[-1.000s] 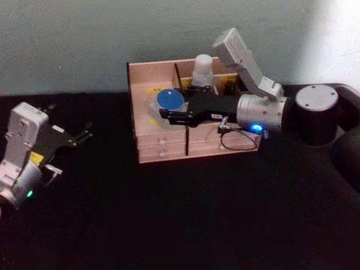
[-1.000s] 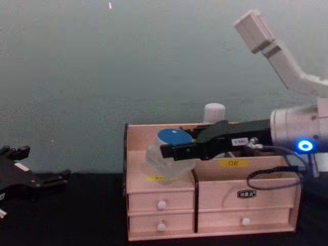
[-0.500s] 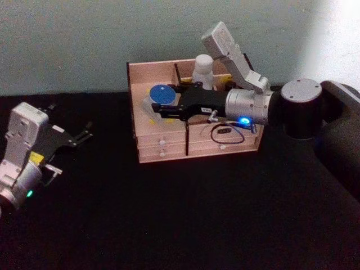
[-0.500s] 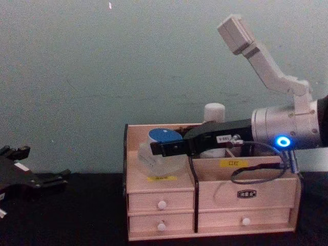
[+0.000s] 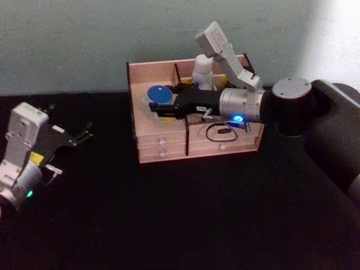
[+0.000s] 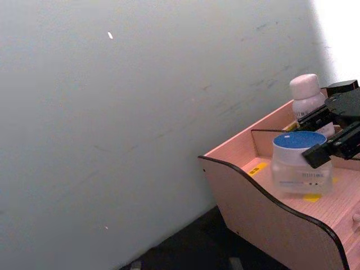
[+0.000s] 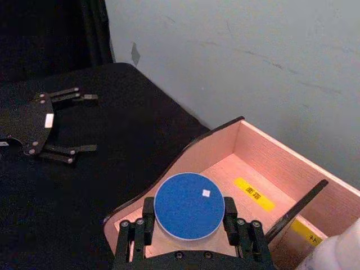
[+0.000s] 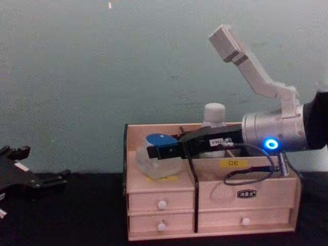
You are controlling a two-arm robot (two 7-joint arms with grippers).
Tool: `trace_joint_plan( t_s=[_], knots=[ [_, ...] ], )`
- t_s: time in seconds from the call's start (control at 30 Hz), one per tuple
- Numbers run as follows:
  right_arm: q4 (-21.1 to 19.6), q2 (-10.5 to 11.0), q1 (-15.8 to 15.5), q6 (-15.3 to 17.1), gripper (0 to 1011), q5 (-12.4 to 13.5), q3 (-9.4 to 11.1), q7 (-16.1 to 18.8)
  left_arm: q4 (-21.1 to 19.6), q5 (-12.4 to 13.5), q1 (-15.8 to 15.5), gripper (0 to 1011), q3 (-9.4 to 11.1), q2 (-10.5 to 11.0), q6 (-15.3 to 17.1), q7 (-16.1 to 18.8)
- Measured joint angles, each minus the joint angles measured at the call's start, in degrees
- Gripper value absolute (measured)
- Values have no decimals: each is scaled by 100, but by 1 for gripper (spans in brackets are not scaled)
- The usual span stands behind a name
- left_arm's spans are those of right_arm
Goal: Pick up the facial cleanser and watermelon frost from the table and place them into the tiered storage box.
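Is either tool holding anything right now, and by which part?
The right tool holds the watermelon frost by the sides of its blue-topped lid, over the tiered storage box's left compartment. The left tool holds nothing.

Bare test bench: black-draped table (image 5: 185, 214) against a plain grey-green wall (image 8: 102, 66).

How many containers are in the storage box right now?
2. The watermelon frost sits in the tiered storage box left compartment, the right gripper around it; the facial cleanser stands behind the divider. The arm may hide others.
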Motion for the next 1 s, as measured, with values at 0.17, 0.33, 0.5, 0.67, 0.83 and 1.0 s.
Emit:
trace_joint_plan(
  t_s=[0.17, 0.33, 0.5, 0.67, 0.83, 1.0],
  knots=[
    [82, -47, 35, -1, 729, -52, 11, 5, 0, 0, 0, 1001, 0, 0, 0, 0],
    [126, -68, 46, -2, 729, -89, 24, 17, 0, 0, 0, 1001, 0, 0, 0, 0],
    [163, -92, 56, -7, 729, -121, 42, 22, 0, 0, 0, 1001, 0, 0, 0, 0],
    [192, -113, 63, 1, 729, -146, 61, 16, 0, 0, 0, 1001, 0, 0, 0, 0],
    [198, -125, 63, 24, 729, -159, 77, 0, 0, 0, 0, 1001, 0, 0, 0, 0],
    [195, -121, 60, 25, 729, -159, 73, -2, 0, 0, 0, 1001, 0, 0, 0, 0]
  ],
)
